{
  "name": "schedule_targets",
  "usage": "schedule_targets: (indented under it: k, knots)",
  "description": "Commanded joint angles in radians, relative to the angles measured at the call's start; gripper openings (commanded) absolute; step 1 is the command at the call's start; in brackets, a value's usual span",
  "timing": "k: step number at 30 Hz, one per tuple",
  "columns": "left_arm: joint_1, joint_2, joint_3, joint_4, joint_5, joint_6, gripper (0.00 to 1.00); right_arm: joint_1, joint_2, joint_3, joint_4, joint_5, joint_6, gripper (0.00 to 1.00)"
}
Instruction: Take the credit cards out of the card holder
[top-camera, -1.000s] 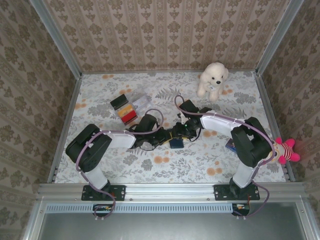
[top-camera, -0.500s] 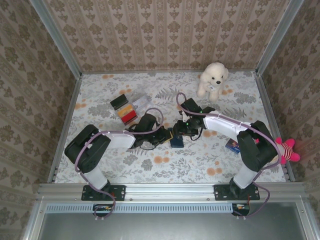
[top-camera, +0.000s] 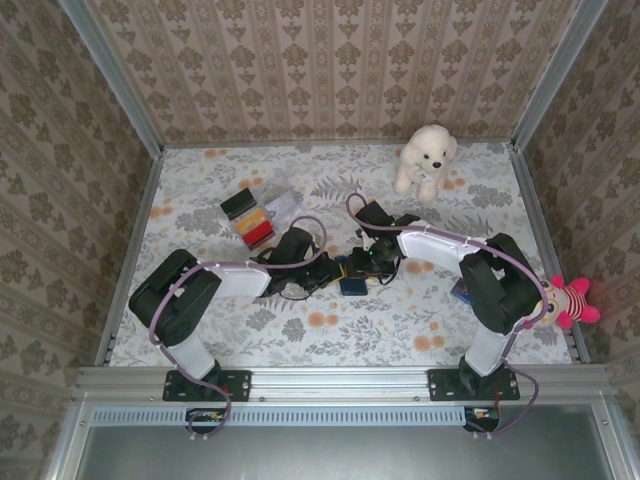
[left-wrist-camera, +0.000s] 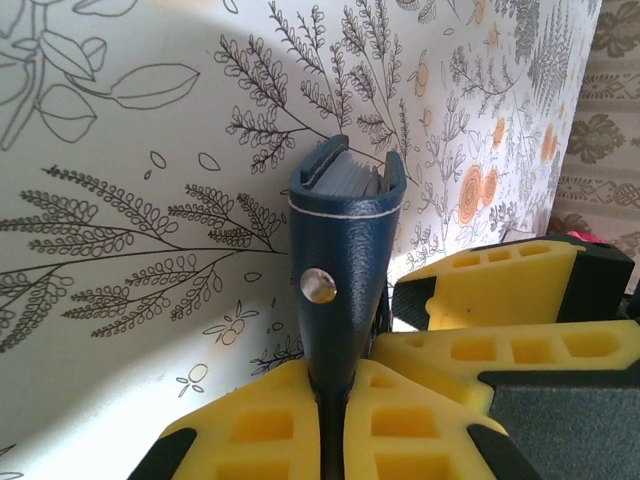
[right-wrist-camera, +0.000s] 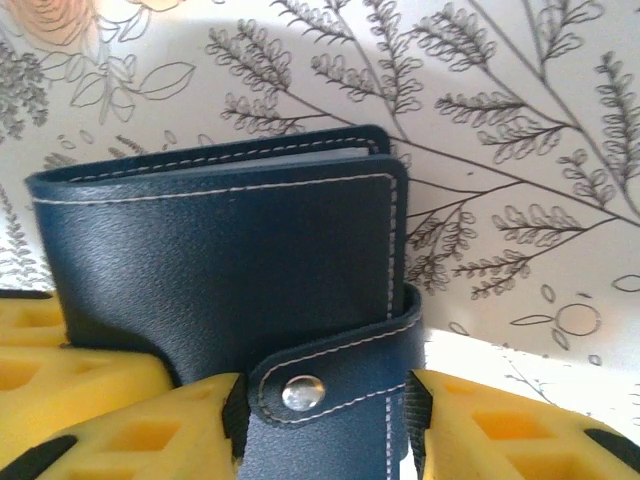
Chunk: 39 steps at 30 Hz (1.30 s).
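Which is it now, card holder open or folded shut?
Folded shut: card holder covers lie together, clasp tab wrapped across them.

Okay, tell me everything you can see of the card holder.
The card holder is a dark navy bifold in grained, leather-like material with pale stitching, folded shut, grey inner pockets showing at its slightly gaping edge. A clasp tab with a silver snap wraps over the cover. It is held at mid-table over the floral cloth. The left fingers clamp one end; the right fingers flank the tab, contact unclear.
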Motion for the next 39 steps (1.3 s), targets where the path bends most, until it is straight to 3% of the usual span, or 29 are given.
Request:
schedule_targets:
  k: [1, 6, 14, 17, 23, 29, 39]
  knots:
    - [0.004, -0.033, 0.021, -0.039, 0.013, 0.029, 0.04, 0.004, 0.023, 0.023, -0.081, 0.131, -0.018, 0.48]
    - [0.01, -0.049, 0.018, -0.097, -0.013, 0.036, 0.01, -0.013, -0.005, 0.006, -0.127, 0.243, -0.017, 0.46]
    - [0.019, -0.069, 0.013, -0.14, -0.026, 0.048, 0.0, -0.033, -0.042, 0.003, -0.164, 0.316, 0.025, 0.43]
    - [0.018, -0.065, 0.031, -0.158, -0.015, 0.061, 0.0, -0.033, -0.06, 0.003, -0.14, 0.268, 0.025, 0.43]
    - [0.018, -0.05, 0.066, -0.205, -0.012, 0.088, 0.01, -0.033, -0.042, 0.004, -0.046, 0.033, 0.008, 0.43]
    - [0.018, -0.04, 0.07, -0.208, -0.005, 0.085, 0.04, -0.033, -0.011, 0.011, -0.033, 0.016, -0.011, 0.35]
    - [0.018, -0.079, 0.092, -0.288, -0.034, 0.126, 0.33, -0.033, 0.035, 0.017, -0.029, 0.032, -0.014, 0.22]
